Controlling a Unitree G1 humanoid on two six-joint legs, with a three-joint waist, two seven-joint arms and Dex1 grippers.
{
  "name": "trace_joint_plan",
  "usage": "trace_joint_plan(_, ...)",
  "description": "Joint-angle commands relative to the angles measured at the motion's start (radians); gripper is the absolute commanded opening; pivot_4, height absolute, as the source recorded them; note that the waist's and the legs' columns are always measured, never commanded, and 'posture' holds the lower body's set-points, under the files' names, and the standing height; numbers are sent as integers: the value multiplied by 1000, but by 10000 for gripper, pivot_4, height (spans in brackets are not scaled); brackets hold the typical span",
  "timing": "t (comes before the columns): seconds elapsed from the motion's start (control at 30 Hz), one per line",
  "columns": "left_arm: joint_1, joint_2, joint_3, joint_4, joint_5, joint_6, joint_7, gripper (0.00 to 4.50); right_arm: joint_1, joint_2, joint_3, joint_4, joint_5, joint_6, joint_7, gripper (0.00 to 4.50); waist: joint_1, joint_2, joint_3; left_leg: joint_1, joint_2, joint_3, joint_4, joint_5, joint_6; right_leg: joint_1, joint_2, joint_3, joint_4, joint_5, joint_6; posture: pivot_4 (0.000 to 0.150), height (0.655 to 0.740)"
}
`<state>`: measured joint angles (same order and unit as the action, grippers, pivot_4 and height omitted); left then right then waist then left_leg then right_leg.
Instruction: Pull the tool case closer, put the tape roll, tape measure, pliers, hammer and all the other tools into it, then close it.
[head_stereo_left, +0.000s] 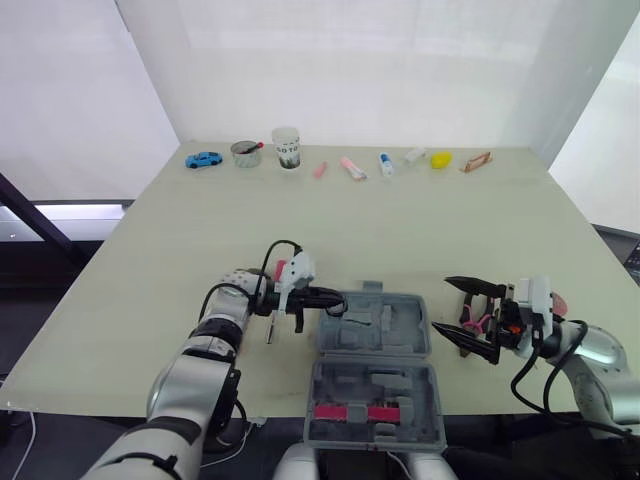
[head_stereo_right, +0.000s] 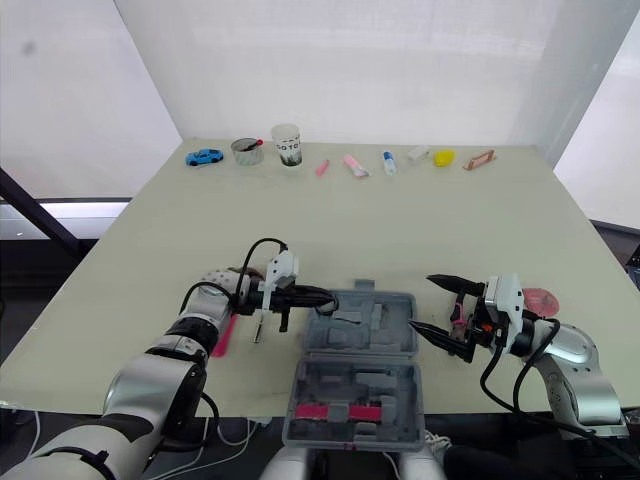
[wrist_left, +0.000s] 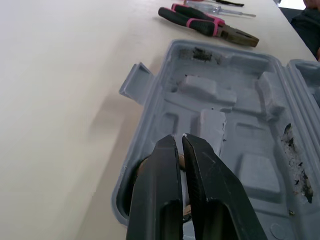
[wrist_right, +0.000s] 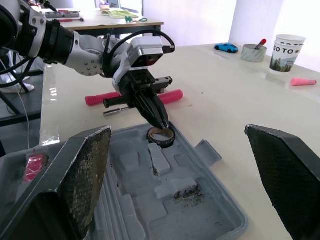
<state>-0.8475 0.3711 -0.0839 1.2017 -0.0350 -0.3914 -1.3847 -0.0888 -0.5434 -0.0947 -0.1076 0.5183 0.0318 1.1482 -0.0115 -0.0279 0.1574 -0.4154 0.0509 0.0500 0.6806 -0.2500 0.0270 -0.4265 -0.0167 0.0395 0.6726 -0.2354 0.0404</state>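
Holding the left gripper (wrist_right: 162, 124) nearly level in the far-left corner of the tool case (head_stereo_left: 400, 345), its fingers clenched almost together on the wall of the tape roll (wrist_right: 161, 138). Setting the roll flat in that corner pocket, close against the case's wall.

Showing the case lying open and flat at the near edge of the bench (head_stereo_left: 400, 230), both grey moulded halves facing up, with two pink pieces (head_stereo_left: 350, 412) sitting in the near half.

Hovering the right gripper (head_stereo_left: 440, 304) just off the case's right side, its fingers spread wide and grasping nothing. Showing the pink-and-black pliers (wrist_left: 210, 26) lying on the bench beside the case, close under that gripper, with a slim screwdriver (wrist_left: 220, 5) just beyond them and a round pink thing (head_stereo_right: 541, 298) near the right wrist, too hidden to name.

Showing a pink-handled tool (head_stereo_right: 224, 336) lying on the bench to the left of the case, under the left forearm.

Lining the far edge of the bench, well apart from the case: a blue toy car (head_stereo_left: 203, 159), a tin (head_stereo_left: 245, 152), a paper cup (head_stereo_left: 287, 147) and a row of small items.
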Motion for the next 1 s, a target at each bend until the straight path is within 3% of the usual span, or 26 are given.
trace_joint_plan(0.03, -8, -1, -22, 13, 48, -28, 44, 2843, -5, -4, -15, -24, 13, -13, -3, 45000, 0, 0, 0, 0, 0, 0, 0, 0, 0, 0, 0, 0, 0, 0, 0, 1500, 7400)
trace_joint_plan(0.3, 3, -3, -15, 22, 65, -50, 51, 2843, 2, -10, -22, -37, 16, -8, -9, 45000, 0, 0, 0, 0, -1, -1, 0, 0, 0, 0, 0, 2, 0, 0, 0, 1500, 7400)
trace_joint_plan(0.53, -27, -7, 124, -70, -100, 12, -31, 2843, 15, -12, -38, -41, 23, -5, -26, 45000, 0, 0, 0, 0, -1, -1, 0, 0, 0, 0, 0, 1, 0, 0, 0, 1500, 7400)
trace_joint_plan(0.77, 88, 63, 207, -347, -246, 192, -72, 2843, 45, -7, -101, -18, 26, -36, -69, 45000, -6, 0, 0, 0, -2, -1, 0, 0, 0, 0, 0, 2, 0, 0, 0, 1500, 7400)
trace_joint_plan(1.0, 371, 189, 320, -679, -365, 362, 38, 2843, 138, -23, -193, 27, -39, -81, -155, 45000, -3, 1, 0, 0, 1, -2, 0, 0, 0, 0, 0, 2, 1, 0, 0, 1500, 7400)
